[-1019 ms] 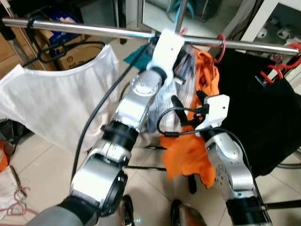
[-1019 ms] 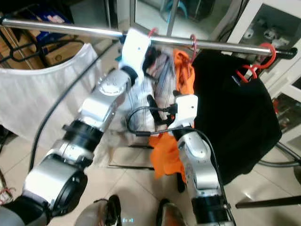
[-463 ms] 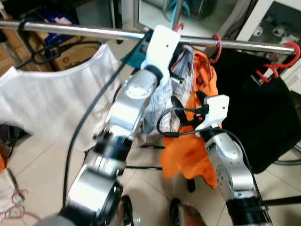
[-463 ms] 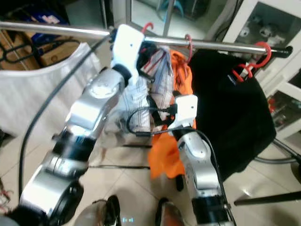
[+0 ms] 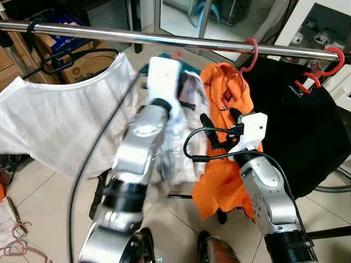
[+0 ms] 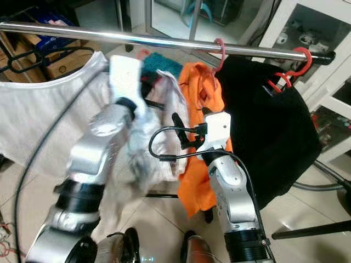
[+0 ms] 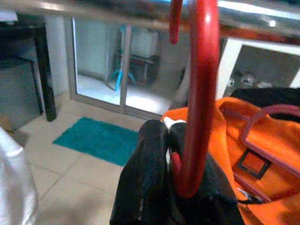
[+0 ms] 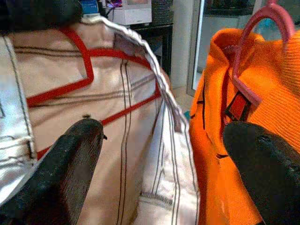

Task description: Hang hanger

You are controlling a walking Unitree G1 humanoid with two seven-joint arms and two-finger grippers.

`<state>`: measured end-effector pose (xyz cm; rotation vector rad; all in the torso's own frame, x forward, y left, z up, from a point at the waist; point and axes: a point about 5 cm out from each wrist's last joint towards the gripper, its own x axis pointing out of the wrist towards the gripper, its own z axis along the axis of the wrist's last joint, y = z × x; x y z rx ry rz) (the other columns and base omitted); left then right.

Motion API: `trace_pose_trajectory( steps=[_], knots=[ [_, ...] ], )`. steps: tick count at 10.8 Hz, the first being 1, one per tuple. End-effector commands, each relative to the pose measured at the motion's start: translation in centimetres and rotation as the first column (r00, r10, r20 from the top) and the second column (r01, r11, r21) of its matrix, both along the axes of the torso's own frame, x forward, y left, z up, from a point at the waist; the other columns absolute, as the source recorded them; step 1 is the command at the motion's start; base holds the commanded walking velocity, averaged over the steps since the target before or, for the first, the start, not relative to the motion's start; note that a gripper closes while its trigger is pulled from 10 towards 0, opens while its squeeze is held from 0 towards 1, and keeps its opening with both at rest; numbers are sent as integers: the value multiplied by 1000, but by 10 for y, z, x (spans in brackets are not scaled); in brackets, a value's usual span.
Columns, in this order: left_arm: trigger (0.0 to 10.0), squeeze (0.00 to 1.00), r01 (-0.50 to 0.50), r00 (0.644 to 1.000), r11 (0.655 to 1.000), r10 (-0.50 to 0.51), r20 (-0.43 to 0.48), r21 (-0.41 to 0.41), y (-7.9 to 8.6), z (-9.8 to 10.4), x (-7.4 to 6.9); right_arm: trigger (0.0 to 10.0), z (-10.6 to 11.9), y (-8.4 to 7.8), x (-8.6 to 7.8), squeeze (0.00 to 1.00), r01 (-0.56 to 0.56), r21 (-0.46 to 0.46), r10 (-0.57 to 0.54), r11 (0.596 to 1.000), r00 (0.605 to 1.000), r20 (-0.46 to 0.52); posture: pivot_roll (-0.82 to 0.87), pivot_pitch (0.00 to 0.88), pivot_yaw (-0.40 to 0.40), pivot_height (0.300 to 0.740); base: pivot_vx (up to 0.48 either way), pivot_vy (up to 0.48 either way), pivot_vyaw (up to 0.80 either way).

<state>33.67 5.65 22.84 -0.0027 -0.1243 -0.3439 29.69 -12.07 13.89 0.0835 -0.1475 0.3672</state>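
Observation:
My left gripper (image 7: 173, 187) is shut on the neck of a red hanger (image 7: 199, 93). Its hook rises toward the steel rail (image 5: 164, 38); whether it touches the rail I cannot tell. A white striped shirt (image 5: 184, 142) hangs from this hanger, just below the rail and left of the orange garment (image 5: 230, 164). The left arm is blurred. My right gripper (image 5: 219, 123) is open lower down, its fingers spread between the striped shirt (image 8: 108, 131) and the orange garment (image 8: 262, 117), holding nothing.
The orange garment hangs from a pink hanger (image 5: 251, 52). A black garment (image 5: 312, 126) on a red hanger (image 5: 323, 71) fills the rail's right end. A white T-shirt (image 5: 60, 120) on a black hanger (image 5: 66, 60) hangs at the left. A white cabinet (image 5: 329, 27) stands behind.
My left arm has dropped down and to the left from the rail, carrying the red hanger and striped shirt with it. The right arm has stayed put.

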Motion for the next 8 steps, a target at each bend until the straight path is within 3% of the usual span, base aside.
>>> trace_pose_trajectory(
  steps=[1,3,5,7,8],
  knots=[
    [0,0,36,994,999,-35,103,-11,-7,18,-9,10000,-5,-5,-1,0,13,-5,-13,1000,1000,-20,-147,156,-68,740,0,0,0],
    [0,0,27,999,999,-28,31,44,-4,-11,-20,10000,-5,-7,0,0,21,-4,-21,1000,1000,-22,-145,159,-61,740,0,0,0],
    [0,0,60,997,996,-63,43,62,8,-37,-29,10000,-12,-22,4,0,113,41,-110,993,991,-72,-136,151,-50,740,0,0,0],
    [10000,0,-35,998,991,40,-40,127,39,-73,-39,10000,-20,-42,2,0,187,5,-186,982,980,-73,-125,138,-32,740,0,0,0],
    [10000,0,-92,994,989,99,-53,117,51,-83,-43,10000,-25,-46,-2,0,200,-12,-201,980,977,-75,-115,134,-30,740,0,0,0]
  ],
)
